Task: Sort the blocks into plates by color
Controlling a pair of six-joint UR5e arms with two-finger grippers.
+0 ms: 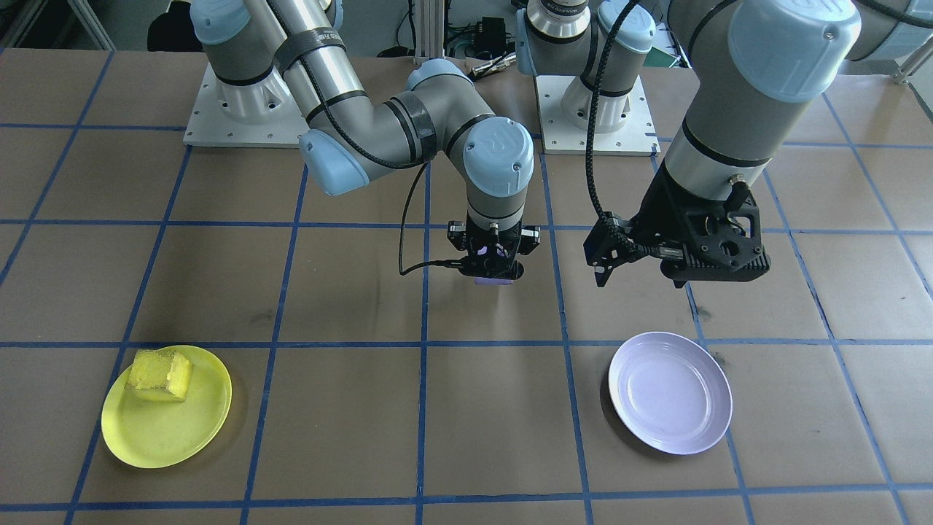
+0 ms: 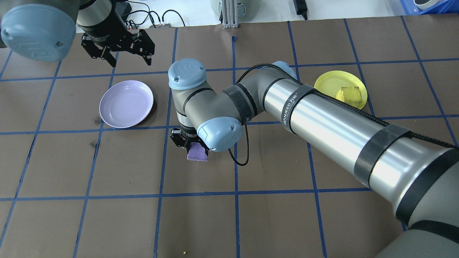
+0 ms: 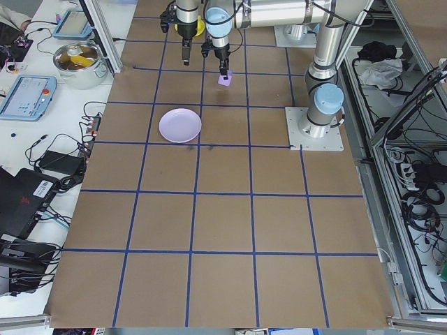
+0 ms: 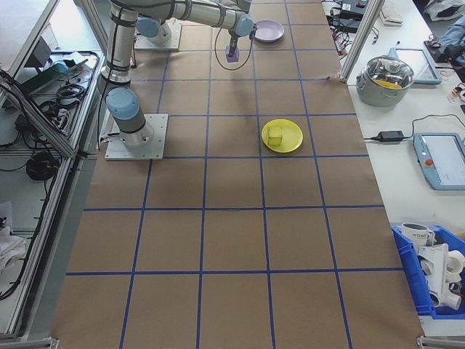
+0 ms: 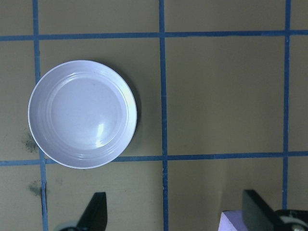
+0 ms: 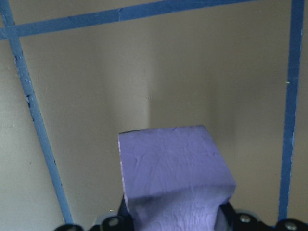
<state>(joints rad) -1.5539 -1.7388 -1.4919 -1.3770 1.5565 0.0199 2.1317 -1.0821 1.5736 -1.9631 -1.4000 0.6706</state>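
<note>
1. The lavender plate (image 5: 82,114) lies flat on the brown tabletop (image 5: 221,96), left of a blue tape line (image 5: 162,120).
2. The left pincer (image 5: 175,219) shows two dark fingertips (image 5: 96,211) spread wide at the bottom edge.
3. A purple block (image 5: 236,222) corner peeks in just beside the right-hand fingertip.

The table (image 2: 107,222) was covered in brown paper marked into squares by blue tape lines (image 2: 236,196). A lavender plate (image 2: 126,104) lay on its left half and a yellow plate (image 2: 328,83) lay far right, well apart. Two white arm base plates (image 1: 240,117) sat at the near edge.
</note>
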